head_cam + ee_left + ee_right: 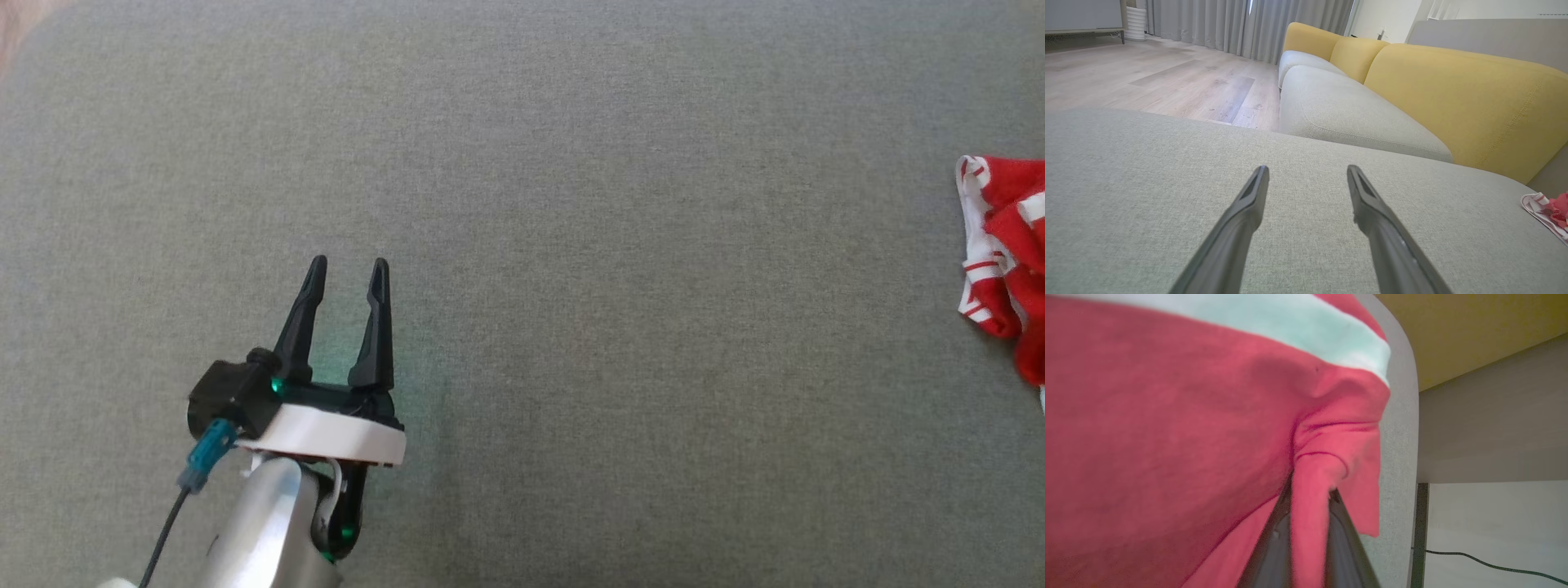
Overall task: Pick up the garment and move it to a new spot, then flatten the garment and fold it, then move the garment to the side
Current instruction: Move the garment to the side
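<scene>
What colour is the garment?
The garment is red with white stripes. The head view shows the pattern best.

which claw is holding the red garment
The right claw: it is pinched shut on a fold of the red and white garment. The left claw stands open above the grey cushion, empty.

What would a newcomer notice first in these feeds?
The red-and-white garment lies bunched at the far right edge of the head view, on the grey cushion. In the right wrist view, the right pincer is shut on a red fold of it. The left pincer hangs open over bare cushion.
</scene>
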Robot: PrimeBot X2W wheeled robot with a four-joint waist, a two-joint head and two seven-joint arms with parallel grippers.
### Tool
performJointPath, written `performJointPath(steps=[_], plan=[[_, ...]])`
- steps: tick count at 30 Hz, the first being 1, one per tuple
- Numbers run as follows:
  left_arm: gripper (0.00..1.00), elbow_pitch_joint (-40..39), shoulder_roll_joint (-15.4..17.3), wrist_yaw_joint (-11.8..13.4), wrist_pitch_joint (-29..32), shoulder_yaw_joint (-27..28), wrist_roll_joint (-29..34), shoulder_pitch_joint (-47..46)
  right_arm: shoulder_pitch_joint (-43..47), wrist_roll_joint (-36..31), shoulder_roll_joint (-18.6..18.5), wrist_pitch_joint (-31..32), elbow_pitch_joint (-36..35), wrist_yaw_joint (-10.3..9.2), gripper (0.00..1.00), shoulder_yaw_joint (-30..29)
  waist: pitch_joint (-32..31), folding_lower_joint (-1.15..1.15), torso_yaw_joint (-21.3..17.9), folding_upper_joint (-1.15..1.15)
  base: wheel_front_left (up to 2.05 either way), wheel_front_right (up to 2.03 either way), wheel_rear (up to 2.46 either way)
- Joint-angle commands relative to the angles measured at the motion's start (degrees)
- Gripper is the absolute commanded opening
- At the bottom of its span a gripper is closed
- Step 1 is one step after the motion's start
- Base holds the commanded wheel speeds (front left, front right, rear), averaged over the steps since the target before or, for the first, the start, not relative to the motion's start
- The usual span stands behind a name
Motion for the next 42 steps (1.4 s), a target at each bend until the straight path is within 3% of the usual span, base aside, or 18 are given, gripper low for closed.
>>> performJointPath(steps=[1, 3, 4, 5, 12, 20, 27, 35, 42], plan=[[1.0, -1.41, 0.29, -0.3, -0.55, 1.65, 0.89, -1.75, 1.02, -0.72, -1.75, 0.35, -0.15, -0.05, 0.0, -0.82, -0.23, 0.0, -0.12, 0.0, 0.0, 0.0, 0.0], [1.0, -1.34, 0.29, -0.3, -0.55, 1.73, 0.97, -1.68, 0.98, -1.12, -1.36, 0.34, 0.15, -0.05, 0.04, -1.55, -0.43, 0.0, -0.22, 0.0, 0.0, 0.0, 0.0], [1.0, -1.26, 0.29, -0.31, -0.55, 1.85, 1.04, -1.6, 0.91, -1.52, -0.91, 0.0, 0.4, -0.05, 0.82, -2.46, -0.69, 0.0, -0.36, 0.0, 0.0, 0.0, 0.0], [1.0, -1.18, 0.29, -0.31, -0.55, 1.99, 1.11, -1.49, 0.8, -1.88, -0.38, 0.01, 0.89, -0.05, 1.0, -3.59, -1.0, 0.0, -0.54, 0.0, 0.0, 0.0, 0.0], [1.0, -1.06, 0.29, -0.32, -0.55, 2.71, 1.01, -0.28, -1.18, -3.57, 3.83, -0.05, 1.05, -0.05, 1.0, -10.62, -5.31, 0.0, -2.22, 0.0, 0.0, 0.0, 0.0], [1.0, -1.87, 0.29, -0.1, -0.55, 4.29, 0.72, 2.29, -3.97, -7.14, 10.76, -3.94, -7.82, -0.05, 1.0, -15.5, -11.96, 0.0, -3.73, 0.0, 0.0, 0.0, 0.0], [1.0, -3.58, 0.29, 0.64, -0.55, 6.39, 0.7, 5.08, -0.19, -7.09, 23.32, -11.18, -22.05, -0.05, 1.0, -20.5, -15.66, 0.0, -4.23, 0.0, 0.0, 0.0, 0.0], [1.0, -5.34, 0.29, 0.85, -0.55, 7.69, 1.15, 7.01, 10.09, -6.98, 41.32, -17.34, -34.43, -0.05, 1.0, -23.24, -16.84, 0.0, -4.1, 0.0, 0.0, 0.0, 0.0], [1.0, -5.41, 0.29, 1.75, -0.55, 8.53, 0.16, 8.53, 19.24, -6.27, 44.08, -24.26, -36.45, -0.05, 1.0, -22.19, -17.15, 0.0, -4.27, 0.0, 0.0, 0.0, 0.0]])
